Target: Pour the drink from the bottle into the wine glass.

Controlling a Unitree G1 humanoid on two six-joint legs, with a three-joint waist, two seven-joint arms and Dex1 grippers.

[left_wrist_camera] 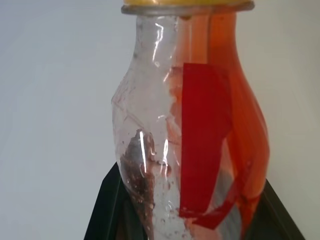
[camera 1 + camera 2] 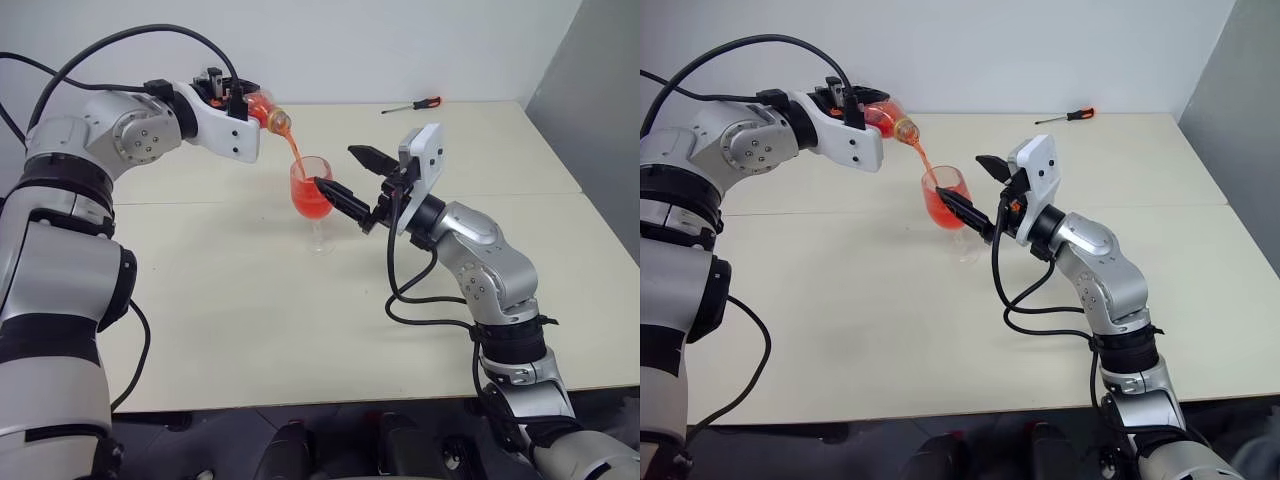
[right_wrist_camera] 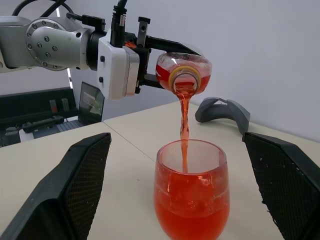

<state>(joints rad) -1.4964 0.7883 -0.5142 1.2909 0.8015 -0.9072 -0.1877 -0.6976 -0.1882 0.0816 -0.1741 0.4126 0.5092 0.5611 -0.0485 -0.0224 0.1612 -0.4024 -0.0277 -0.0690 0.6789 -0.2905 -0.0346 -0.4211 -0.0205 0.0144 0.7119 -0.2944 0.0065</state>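
Item 1. Small clear plastic bottle (image 2: 262,108), rounded body, narrow neck, tinted red: clenched in the left jaws (image 2: 228,92), held above the counter (image 2: 250,330) and tipped past level. Long axis runs from the left jaws toward the glass, mouth lowest and directly over the bowl.

Item 2. Bright red translucent drink (image 3: 184,125): 1 thin stream falls from the bottle mouth into the glass. The bowl looks more than half full; in the left wrist view the bottle body is largely clear, with liquid along 1 side. Judgement: the pour is well advanced, with little left in the bottle.

Item 3. Clear colourless stemmed wine glass (image 2: 313,195), upright on the pale counter, foot flat, below and slightly right of the bottle mouth.

Item 4. Right jaws (image 3: 186,192): released, spread wide, 1 black finger (image 3: 70,195) on each side of the bowl and apart from it, guarding rather than gripping.

Key relation: mouth over rim. The next move, by judgement, is levelling the bottle back upright with the left arm before the bowl overfills; the right arm is nearer the glass.

Surroundings: 1 red-handled screwdriver (image 2: 412,104) at the far counter edge, well apart; a grey curved object (image 3: 222,111) behind the glass. Neither obstructs.
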